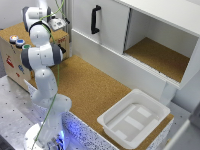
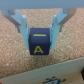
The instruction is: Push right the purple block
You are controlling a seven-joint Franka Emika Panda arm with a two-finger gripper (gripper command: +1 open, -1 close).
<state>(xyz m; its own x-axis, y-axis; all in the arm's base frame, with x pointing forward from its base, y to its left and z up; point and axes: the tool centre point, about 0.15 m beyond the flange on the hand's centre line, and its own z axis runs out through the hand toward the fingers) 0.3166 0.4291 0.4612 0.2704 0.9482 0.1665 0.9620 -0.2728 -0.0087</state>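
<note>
1. Now the gripper [image 2: 39, 29] stands part open over the cork mat [image 2: 15, 55], a finger [image 2: 21, 25] on each side of the block [image 2: 39, 42].
2. Between those fingers sits the purple block, yellow "A" facing the wrist camera; whether the fingers touch it is unclear.
3. Well away from the gripper, a white bin [image 1: 134, 119] rests on the mat.

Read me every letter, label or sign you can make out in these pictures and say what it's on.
"A": yellow letter on the purple block, between the fingers of the hand.
Blue mark on the white surface near the block: partly cut off, unreadable.
Red marks on the wooden box in the exterior view: too blurred to read.
</note>
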